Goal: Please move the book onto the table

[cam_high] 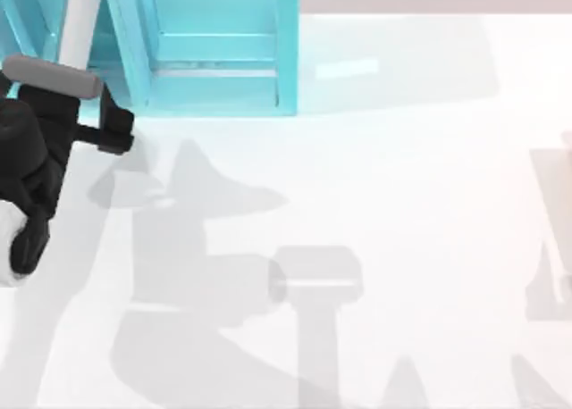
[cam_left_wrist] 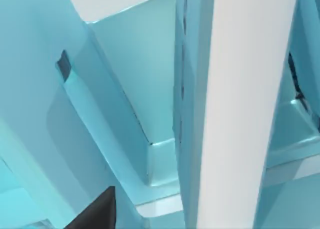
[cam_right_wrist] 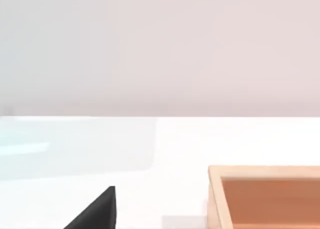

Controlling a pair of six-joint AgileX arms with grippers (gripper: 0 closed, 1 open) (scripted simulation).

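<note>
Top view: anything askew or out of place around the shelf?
Nothing spilled or damaged. The book stands upright at the cyan shelf, top left, white page edge facing up, not yet on the table. The left pincer sits just in front of it. The shelf looks square and intact.

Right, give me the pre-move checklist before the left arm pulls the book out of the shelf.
1. Book upright in the cyan shelf, not yet on the table: ok.
2. Left gripper at the book's lower end: ok.
3. Fingers closed on the book: cannot tell.
4. Book's white page edge close before the left wrist camera: ok.
5. Landing area in front of the shelf free: ok.
6. Wooden tray near the right arm, away from the shelf: ok.
</note>
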